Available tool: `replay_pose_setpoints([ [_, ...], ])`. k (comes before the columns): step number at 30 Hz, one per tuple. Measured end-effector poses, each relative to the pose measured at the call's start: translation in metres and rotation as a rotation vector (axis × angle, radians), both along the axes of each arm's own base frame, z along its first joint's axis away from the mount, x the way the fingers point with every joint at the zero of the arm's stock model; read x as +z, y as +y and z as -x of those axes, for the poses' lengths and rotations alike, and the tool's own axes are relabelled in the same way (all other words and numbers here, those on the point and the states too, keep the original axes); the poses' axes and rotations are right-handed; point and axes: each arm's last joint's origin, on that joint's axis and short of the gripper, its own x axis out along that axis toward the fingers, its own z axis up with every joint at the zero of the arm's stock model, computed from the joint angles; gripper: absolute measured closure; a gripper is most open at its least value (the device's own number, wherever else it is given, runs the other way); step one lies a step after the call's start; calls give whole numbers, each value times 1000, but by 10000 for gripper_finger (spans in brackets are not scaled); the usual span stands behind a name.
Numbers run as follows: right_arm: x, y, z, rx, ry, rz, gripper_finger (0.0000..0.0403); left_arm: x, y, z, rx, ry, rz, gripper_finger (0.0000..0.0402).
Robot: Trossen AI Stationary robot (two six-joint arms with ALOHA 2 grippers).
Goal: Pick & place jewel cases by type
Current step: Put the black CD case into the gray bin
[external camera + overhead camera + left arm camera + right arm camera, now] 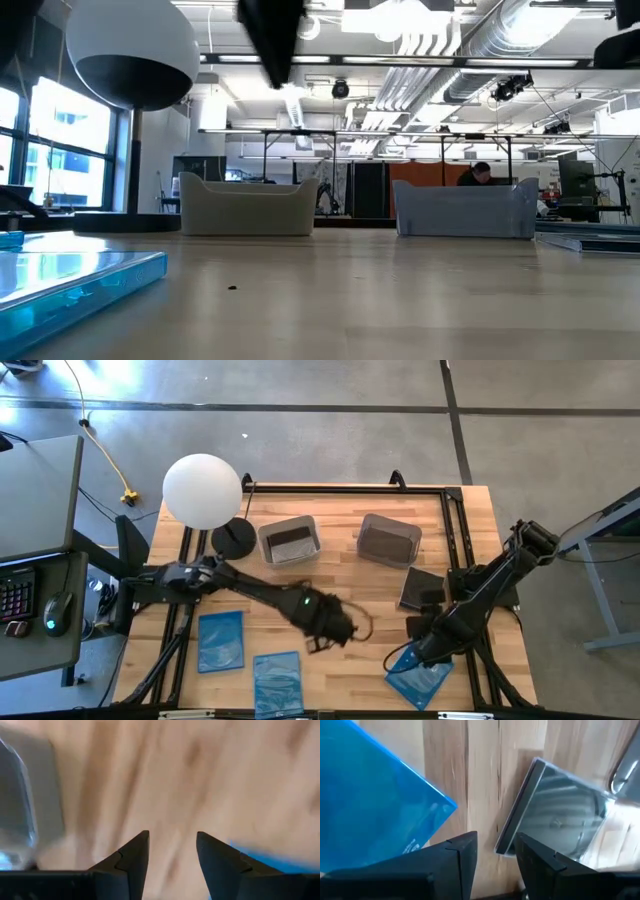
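Note:
In the high view, three translucent blue jewel cases lie flat on the table: one (220,640) at the left, one (277,682) at the near edge, one (420,678) at the near right. A black case (420,588) lies farther right, near the right tub. My right gripper (412,643) hovers open over the gap between that blue case (370,810) and the black case (555,820). My left gripper (325,632) is open over bare wood at the table's middle (172,835), holding nothing.
Two deep tubs (290,540) (388,540) stand toward the far edge, each with dark contents. A lamp with a white globe (203,490) and a black base (232,540) stands at the far left. Bare wood lies between the two grippers.

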Motion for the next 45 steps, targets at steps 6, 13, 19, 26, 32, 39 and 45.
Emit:
replay_pose_setpoints([
  [6, -1, -15, -11, -23, 1, 12, 277, -6, -43, 22, -132, 67, 56, 268],
  [13, -25, -55, 5, -183, -7, -60, 277, -27, -85, 54, -97, 87, -39, 305],
  [19, -35, -86, 33, -267, -141, -78, 277, -51, -107, 81, 9, 49, -176, 322],
  [26, -69, -96, 48, -218, -279, -202, 277, -80, -109, 99, 230, -11, -293, 324],
  [32, -84, -97, 45, -128, -382, -135, 277, -92, -101, 100, 325, -9, -323, 324],
  [39, -93, -90, 33, -101, -489, -229, 277, -92, -94, 93, 348, -12, -322, 324],
  [45, -106, -81, 18, 31, -594, -287, 277, -93, -86, 83, 380, -27, -299, 324],
])
